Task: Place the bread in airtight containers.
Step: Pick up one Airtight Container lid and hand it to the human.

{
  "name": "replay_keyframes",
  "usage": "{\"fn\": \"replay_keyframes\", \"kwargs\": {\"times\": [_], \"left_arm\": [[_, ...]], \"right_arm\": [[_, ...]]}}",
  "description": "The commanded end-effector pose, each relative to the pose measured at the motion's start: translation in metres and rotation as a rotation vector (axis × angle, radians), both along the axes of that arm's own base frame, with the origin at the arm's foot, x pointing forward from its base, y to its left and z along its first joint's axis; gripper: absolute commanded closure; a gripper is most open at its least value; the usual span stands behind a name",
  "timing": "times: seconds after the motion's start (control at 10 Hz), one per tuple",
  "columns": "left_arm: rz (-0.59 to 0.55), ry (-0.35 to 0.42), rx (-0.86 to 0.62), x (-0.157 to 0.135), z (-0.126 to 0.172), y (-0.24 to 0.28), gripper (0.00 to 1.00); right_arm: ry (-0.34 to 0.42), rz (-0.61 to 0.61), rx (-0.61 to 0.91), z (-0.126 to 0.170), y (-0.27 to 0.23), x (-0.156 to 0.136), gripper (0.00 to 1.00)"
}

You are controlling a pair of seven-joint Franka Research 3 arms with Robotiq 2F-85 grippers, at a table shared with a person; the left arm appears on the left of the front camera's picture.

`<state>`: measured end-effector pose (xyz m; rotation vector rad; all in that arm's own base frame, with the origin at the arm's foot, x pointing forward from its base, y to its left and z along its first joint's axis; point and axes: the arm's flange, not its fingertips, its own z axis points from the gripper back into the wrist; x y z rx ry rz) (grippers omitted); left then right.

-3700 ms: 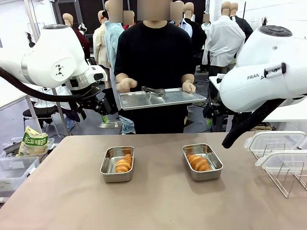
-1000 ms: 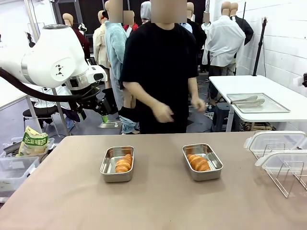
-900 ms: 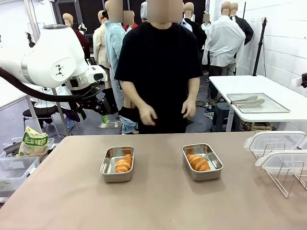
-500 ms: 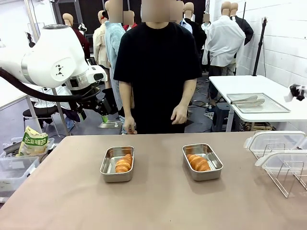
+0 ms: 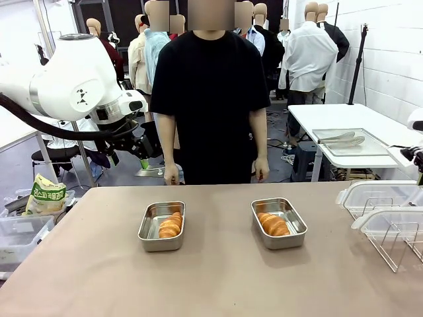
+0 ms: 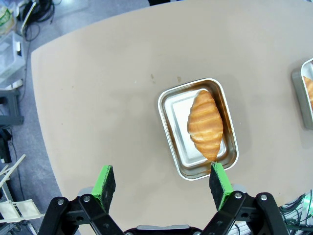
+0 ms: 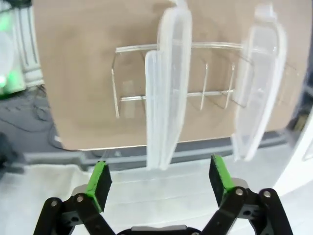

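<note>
Both pieces of bread are sitting in containers. One roll [image 5: 170,225] is lying lengthwise in the left tin [image 5: 151,221], and the other roll [image 5: 273,224] is lying at an angle in the right tin [image 5: 297,231]. Both tins are sitting mid-table [image 5: 218,284].

Neither tin is wearing a lid, so I am judging sealing to be the remaining step.

I am hovering the left gripper [image 6: 163,180] high above the left tin, jaws spread wide and pinching nothing. I am aiming the right gripper [image 7: 160,180], also spread and empty, at the wire rack [image 5: 400,251] on the right. The clear lids [image 7: 166,98] are standing on edge in it, presumably so that one rim is offering itself to a pinch.

The person's hands [image 5: 172,175] are hanging at the far edge, apart from the tins.
</note>
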<state>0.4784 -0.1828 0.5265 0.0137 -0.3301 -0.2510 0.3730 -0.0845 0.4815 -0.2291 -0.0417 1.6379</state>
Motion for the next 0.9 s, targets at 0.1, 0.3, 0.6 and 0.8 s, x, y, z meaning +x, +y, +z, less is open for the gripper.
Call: {"fn": "replay_keyframes", "kwargs": {"times": [0.1, 0.3, 0.6, 0.8], "left_arm": [[0.002, -0.001, 0.002, -0.001, 0.001, 0.002, 0.00], [0.002, -0.001, 0.002, -0.001, 0.001, 0.002, 0.00], [0.002, -0.001, 0.002, -0.001, 0.001, 0.002, 0.00], [0.002, -0.001, 0.002, -0.001, 0.001, 0.002, 0.00]], "right_arm": [[-0.025, 0.123, 0.116, -0.015, -0.011, 0.010, 0.00], [-0.007, 0.138, 0.185, -0.019, -0.006, 0.016, 0.00], [0.032, 0.111, 0.215, -0.028, 0.000, 0.027, 0.00], [0.051, 0.099, 0.230, -0.037, -0.001, 0.032, 0.00]]}}
